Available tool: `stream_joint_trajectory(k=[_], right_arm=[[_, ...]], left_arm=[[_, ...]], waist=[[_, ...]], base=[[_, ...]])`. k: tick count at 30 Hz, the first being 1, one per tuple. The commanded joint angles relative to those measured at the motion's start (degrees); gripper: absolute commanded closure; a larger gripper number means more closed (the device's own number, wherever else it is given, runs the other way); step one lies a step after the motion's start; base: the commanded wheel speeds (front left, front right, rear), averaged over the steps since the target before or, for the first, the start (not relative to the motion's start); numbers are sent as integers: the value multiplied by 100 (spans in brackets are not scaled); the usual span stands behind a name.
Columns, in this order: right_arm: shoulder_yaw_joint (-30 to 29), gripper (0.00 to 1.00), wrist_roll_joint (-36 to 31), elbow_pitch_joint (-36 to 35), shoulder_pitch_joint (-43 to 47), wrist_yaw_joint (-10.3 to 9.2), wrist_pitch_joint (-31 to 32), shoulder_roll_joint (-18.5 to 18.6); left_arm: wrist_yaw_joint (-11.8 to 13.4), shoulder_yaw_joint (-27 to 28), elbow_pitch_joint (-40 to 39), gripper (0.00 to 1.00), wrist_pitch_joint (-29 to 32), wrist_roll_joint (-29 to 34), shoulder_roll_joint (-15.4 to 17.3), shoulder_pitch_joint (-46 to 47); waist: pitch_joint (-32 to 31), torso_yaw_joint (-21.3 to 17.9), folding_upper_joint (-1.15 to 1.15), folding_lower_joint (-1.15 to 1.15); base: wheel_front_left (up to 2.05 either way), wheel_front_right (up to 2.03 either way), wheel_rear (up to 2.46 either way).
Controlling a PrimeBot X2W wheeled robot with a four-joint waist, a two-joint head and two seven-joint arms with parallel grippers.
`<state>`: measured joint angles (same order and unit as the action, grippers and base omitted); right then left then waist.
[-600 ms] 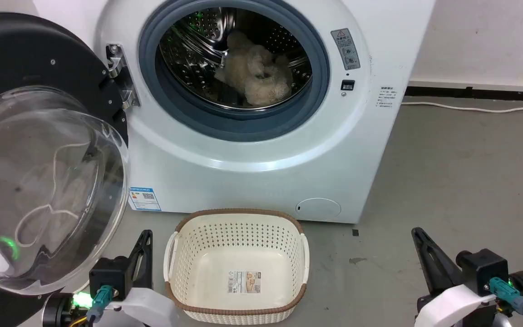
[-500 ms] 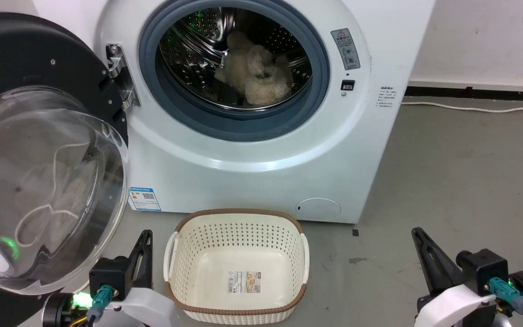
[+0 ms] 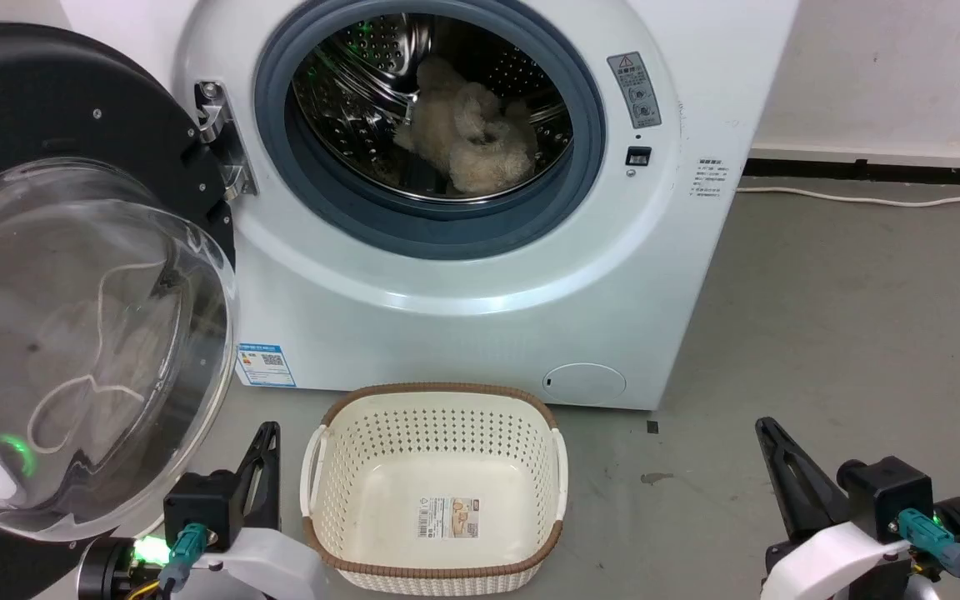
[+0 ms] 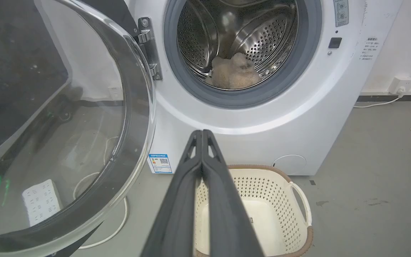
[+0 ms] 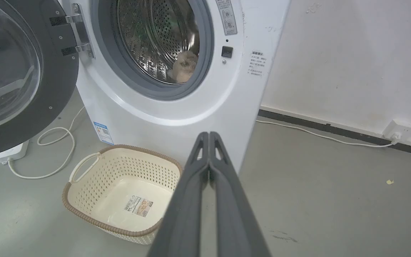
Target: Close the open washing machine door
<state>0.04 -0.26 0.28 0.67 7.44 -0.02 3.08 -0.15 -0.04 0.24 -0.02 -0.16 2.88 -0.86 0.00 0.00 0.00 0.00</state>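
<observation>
The white washing machine (image 3: 480,275) fills the upper middle of the head view, its grey gasket and steel drum exposed with a beige fluffy item (image 3: 467,137) inside. Its door (image 3: 72,333) hangs swung wide open at the left, black rim around a bulging clear window, held by a metal hinge (image 3: 222,142). My left gripper (image 3: 267,433) sits low beside the door's lower edge, shut and empty, its fingers (image 4: 202,150) pressed together. My right gripper (image 3: 767,429) rests low at the right, also shut, fingers (image 5: 209,150) closed on nothing.
A cream perforated laundry basket (image 3: 434,408) with a brown rim stands empty on the grey floor just before the machine, between my grippers. A white cable (image 5: 54,150) and power strip (image 5: 13,151) lie under the door. A wall socket (image 5: 398,130) sits at the right.
</observation>
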Motion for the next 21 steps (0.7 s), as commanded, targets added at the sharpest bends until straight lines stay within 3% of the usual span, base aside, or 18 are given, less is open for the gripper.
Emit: stream_joint_trajectory(k=[1,17,18,19,20,21], right_arm=[[-4,100,26,-28,-67,5,2,-20],[-2,100,1,1,1,0,-2,1],[1,0,0,3,2,0,-1,1],[-2,100,2,3,2,0,-2,1],[-1,0,8,3,4,0,-7,1],[-5,0,22,4,8,0,-18,1]], left_arm=[[15,4,-24,100,2,16,-1,86],[-2,-4,0,100,-2,-1,0,-1],[-1,-1,3,0,-1,-1,0,-3],[-2,-5,5,100,-2,-1,0,-3],[-3,-4,7,0,-7,-2,0,-2],[-5,-7,11,0,-19,-3,0,1]], waist=[[0,0,0,0],[0,0,0,0],[0,0,0,0],[0,0,0,0],[1,-1,0,0],[1,-1,0,0]], base=[[0,0,0],[0,0,0],[0,0,0],[0,0,0],[0,0,0],[0,0,0]])
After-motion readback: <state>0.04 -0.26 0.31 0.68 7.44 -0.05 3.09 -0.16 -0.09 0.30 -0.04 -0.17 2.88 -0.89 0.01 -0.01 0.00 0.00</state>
